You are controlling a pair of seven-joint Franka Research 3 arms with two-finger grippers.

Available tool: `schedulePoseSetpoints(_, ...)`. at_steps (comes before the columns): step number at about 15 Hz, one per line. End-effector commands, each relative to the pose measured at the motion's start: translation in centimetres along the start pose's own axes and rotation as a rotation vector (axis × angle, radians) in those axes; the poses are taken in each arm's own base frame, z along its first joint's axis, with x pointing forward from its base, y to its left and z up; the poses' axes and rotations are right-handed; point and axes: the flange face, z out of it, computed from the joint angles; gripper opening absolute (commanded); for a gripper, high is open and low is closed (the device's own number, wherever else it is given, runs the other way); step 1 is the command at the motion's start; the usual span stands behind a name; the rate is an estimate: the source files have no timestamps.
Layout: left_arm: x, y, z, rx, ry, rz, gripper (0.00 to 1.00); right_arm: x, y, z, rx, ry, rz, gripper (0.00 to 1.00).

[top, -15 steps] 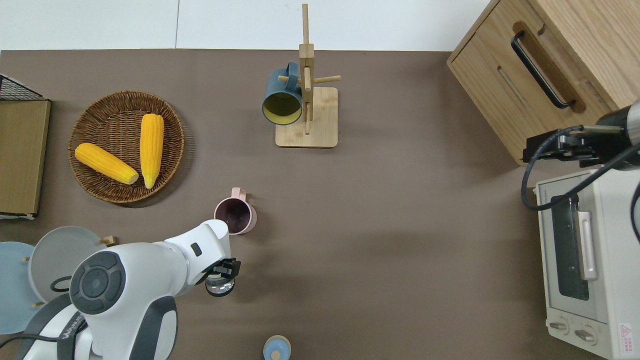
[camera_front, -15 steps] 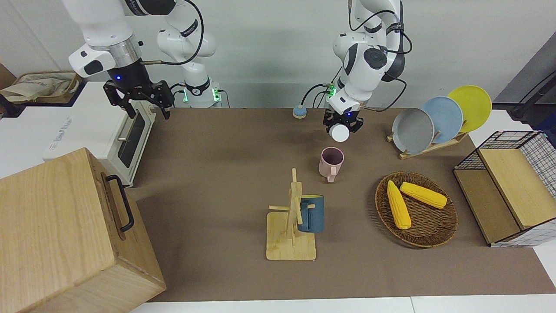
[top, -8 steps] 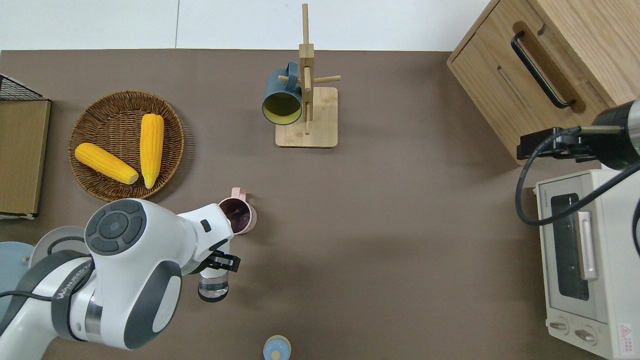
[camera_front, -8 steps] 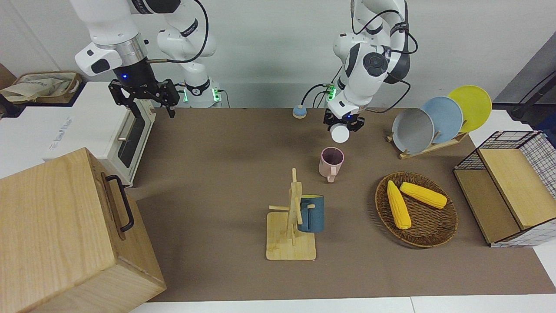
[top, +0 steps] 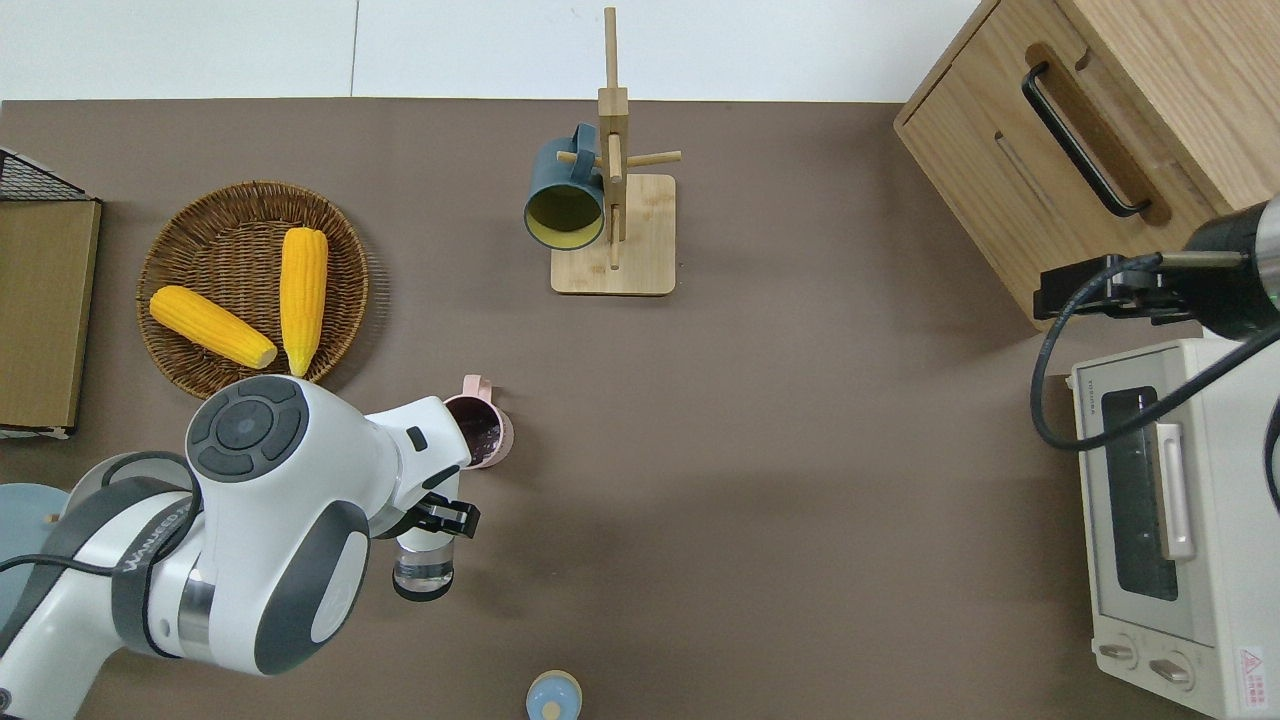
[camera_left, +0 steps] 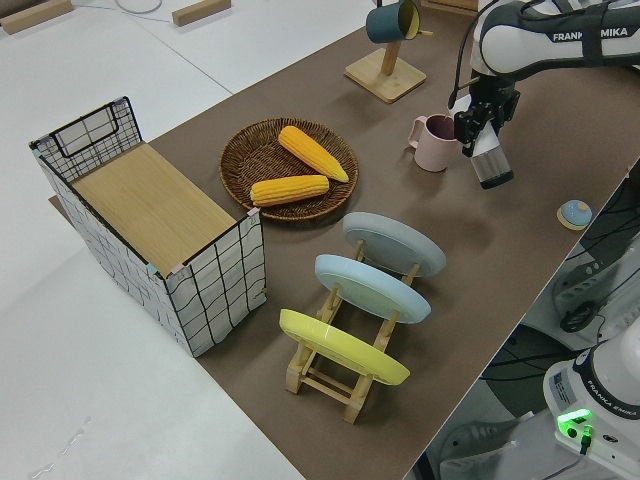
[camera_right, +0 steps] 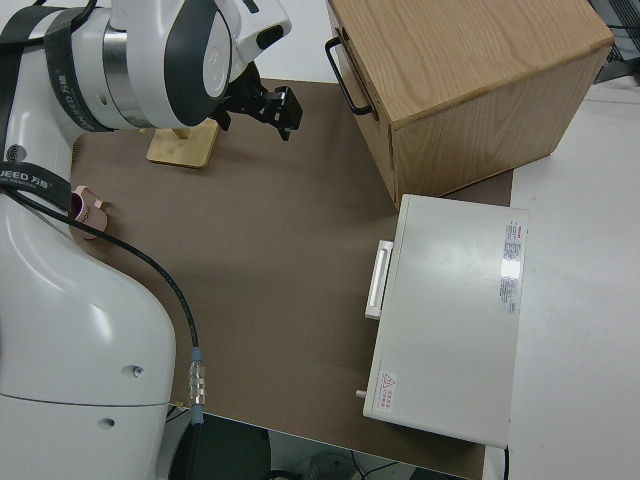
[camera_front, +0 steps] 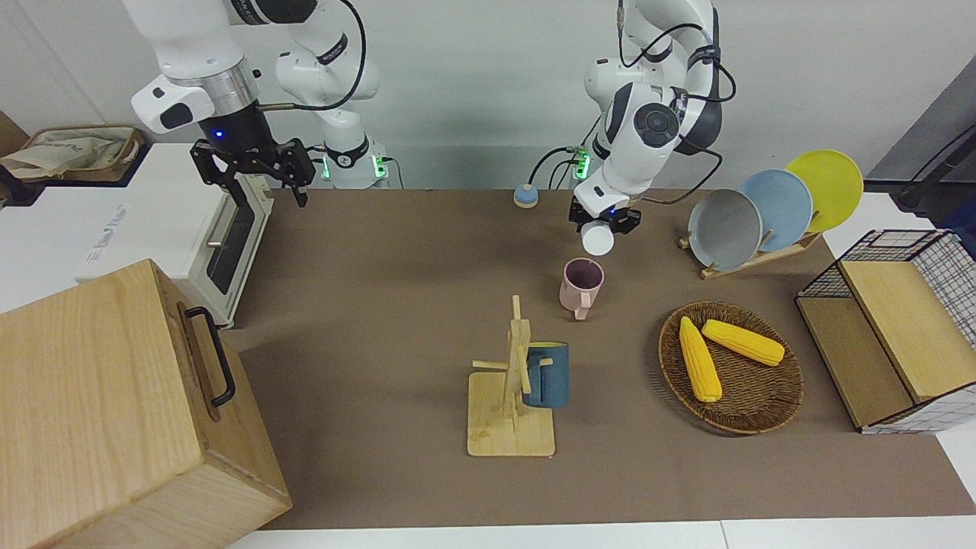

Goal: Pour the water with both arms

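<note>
My left gripper (camera_front: 606, 219) is shut on a clear bottle (top: 424, 563) with some water in it. In the overhead view the gripper (top: 441, 520) and the tilted bottle are over bare mat beside the pink mug (top: 483, 431). The mug (camera_front: 581, 285) stands upright, handle away from the robots. The left side view shows the bottle (camera_left: 490, 163) hanging under the gripper (camera_left: 482, 118), close to the mug (camera_left: 433, 143). My right gripper (camera_front: 252, 172) is open and empty, over the gap between the toaster oven (top: 1160, 520) and the wooden box (top: 1080, 130).
A small blue cap (camera_front: 524, 197) lies near the robots. A wooden mug rack (camera_front: 509, 427) holds a blue mug (camera_front: 549, 375). A wicker basket (camera_front: 789, 396) holds two corn cobs. A plate rack (camera_front: 755, 255) and a wire crate (camera_front: 953, 267) stand toward the left arm's end.
The left arm's elbow has swung over toward the pink mug and the bottle has tilted more in the overhead view. The right gripper shifted slightly a second ago, then held still.
</note>
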Motion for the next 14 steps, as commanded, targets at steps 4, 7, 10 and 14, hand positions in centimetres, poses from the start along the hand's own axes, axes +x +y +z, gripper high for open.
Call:
schedulePoseSetpoints(4,0.06,-0.07,-1.45,0.019,-0.003,-0.02,0.0,-0.06,0.3,-0.12,0.008,-0.004,-0.014,0.994)
schedulePoseSetpoints(7,0.06,0.09,-1.49,0.02,-0.003,-0.031,0.0,-0.06,0.3,-0.12,0.008,-0.004,-0.014,0.994)
schedulePoseSetpoints(10,0.06,0.09,-1.49,0.02,-0.003,-0.034,0.0,-0.06,0.3,-0.12,0.008,-0.004,-0.014,0.994)
schedulePoseSetpoints(14,0.07,0.11,-1.61,0.02,-0.003,-0.034,0.0,-0.06,0.3,-0.12,0.008,-0.004,-0.014,0.994)
